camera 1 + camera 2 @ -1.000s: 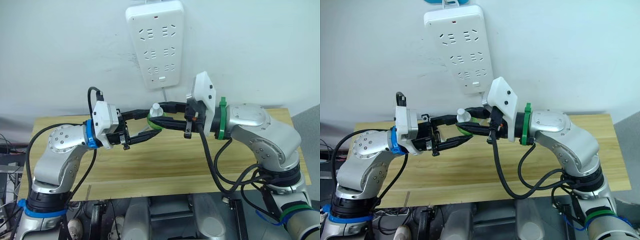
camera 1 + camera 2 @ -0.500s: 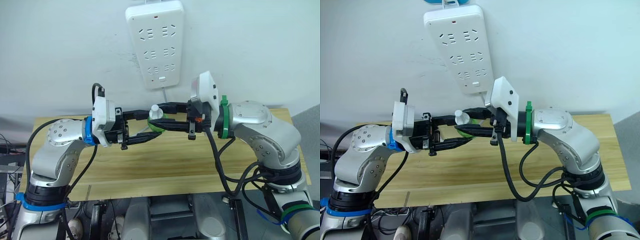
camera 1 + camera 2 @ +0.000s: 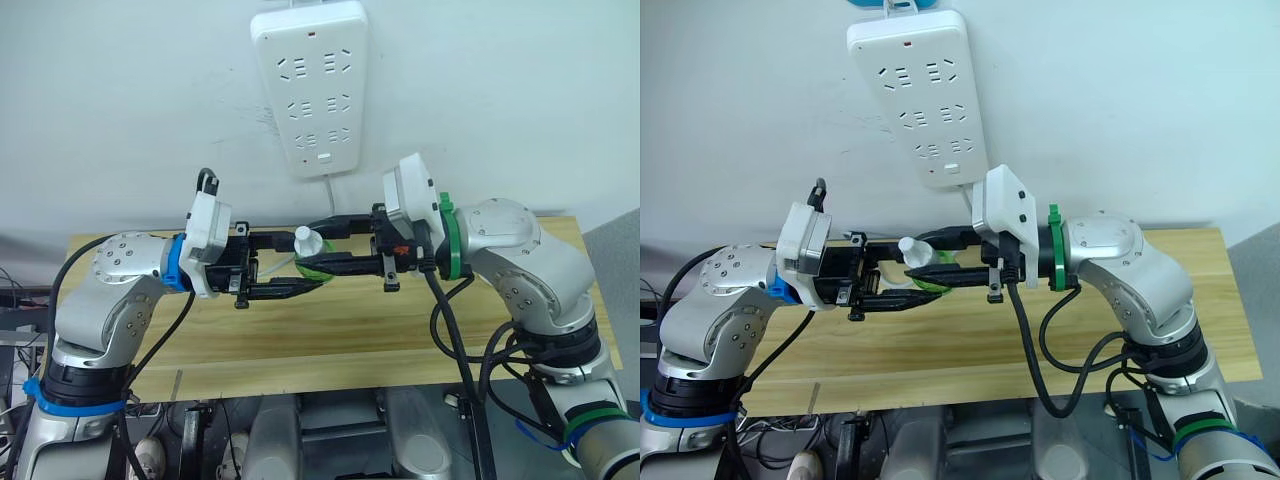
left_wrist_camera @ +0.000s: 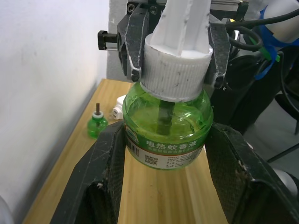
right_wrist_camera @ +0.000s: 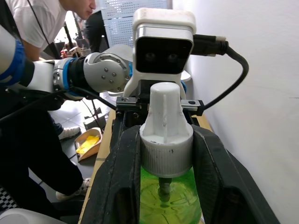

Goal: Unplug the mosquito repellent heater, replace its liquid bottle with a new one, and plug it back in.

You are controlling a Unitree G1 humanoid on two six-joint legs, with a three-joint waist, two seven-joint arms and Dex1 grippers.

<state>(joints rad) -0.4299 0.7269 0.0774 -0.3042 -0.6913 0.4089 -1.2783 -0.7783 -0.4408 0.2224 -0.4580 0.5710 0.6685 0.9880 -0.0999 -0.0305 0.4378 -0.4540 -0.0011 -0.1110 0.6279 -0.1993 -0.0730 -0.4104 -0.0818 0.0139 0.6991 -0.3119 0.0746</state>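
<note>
Wall: white, behind both grippers, with a white power strip [image 3: 312,85] hanging on it above them.
Table [image 3: 520,340]: light wood, below both grippers and running under the arms.
Left gripper [image 3: 318,259]: reaches in from the robot's left; its two black fingers [image 4: 108,163] press the green body of the new bottle [image 4: 167,128] from both sides, clamped on it.
Right gripper [image 3: 310,238]: reaches in from the robot's right, facing the left one; its fingers [image 5: 122,172] sit against the ribbed white cap [image 5: 166,140], clamped on it.
New bottle: held off the table between the two grippers, cap pointing up, printed label on its green body.
Old bottle [image 4: 97,124]: capless, upright on the table beyond the left gripper, near the wall.
Heater [image 4: 119,106]: a small white piece just beside the old bottle, mostly hidden behind the new bottle.
</note>
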